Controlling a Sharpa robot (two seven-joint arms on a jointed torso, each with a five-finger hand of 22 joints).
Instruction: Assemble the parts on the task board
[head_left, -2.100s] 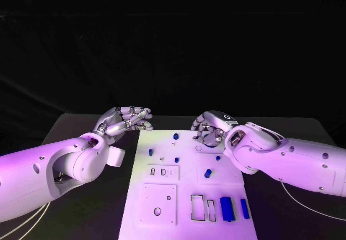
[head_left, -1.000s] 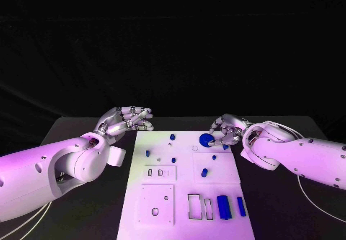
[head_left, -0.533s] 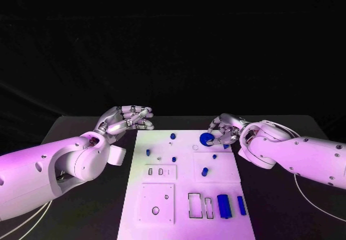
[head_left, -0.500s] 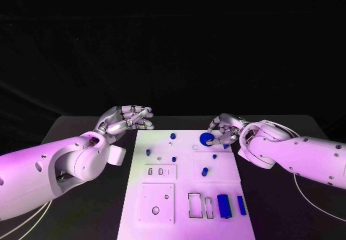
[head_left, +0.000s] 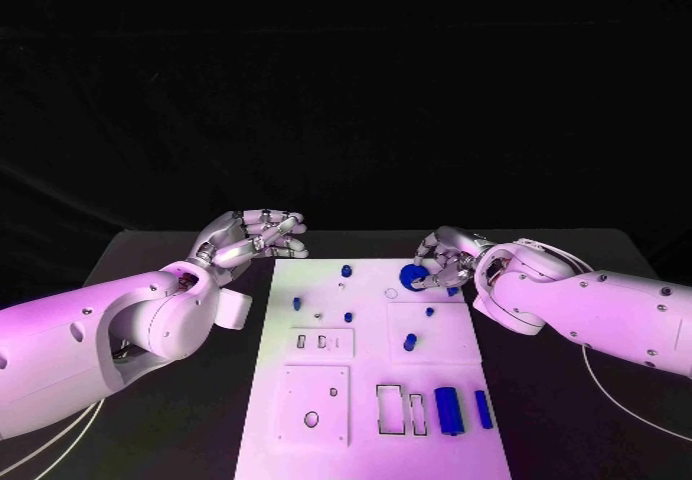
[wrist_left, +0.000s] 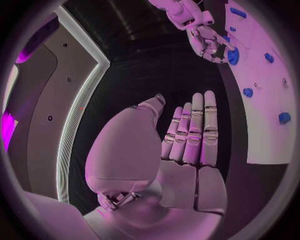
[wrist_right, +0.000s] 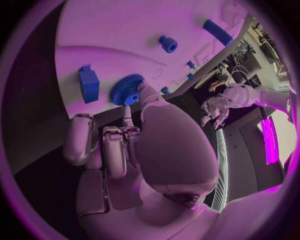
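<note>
Since two seconds ago, the right hand (head_left: 444, 262) has moved right, to the edge of a blue gear (head_left: 414, 277) on the far right of the task board (head_left: 325, 400); over the last half second it has barely shifted.

On the left, the left hand (head_left: 253, 238) hovers just beyond the board's far left corner, above the black counter (head_left: 159, 262). It has stayed there throughout, holding nothing; the left wrist view shows its fingers (wrist_left: 194, 130) lying straight, side by side.

On the board, small blue pegs stand in the upper half: one near the left edge (head_left: 297, 302), one near the far edge (head_left: 346, 270), one mid-board (head_left: 348, 317), and two on the right-hand panel (head_left: 410, 341). Nearer the robot lie two outlined rectangular slots (head_left: 391, 409) and, beside them, two long blue bars (head_left: 450, 409), the wider one on the left.

On the right, the right hand has its thumb and fingers at the toothed gear, which lies on the board's far right area, beside a small ring-shaped socket (head_left: 391, 294). In the right wrist view the gear (wrist_right: 126, 89) sits at the fingertips, with a blue block (wrist_right: 89, 83) resting on the board close by.
</note>
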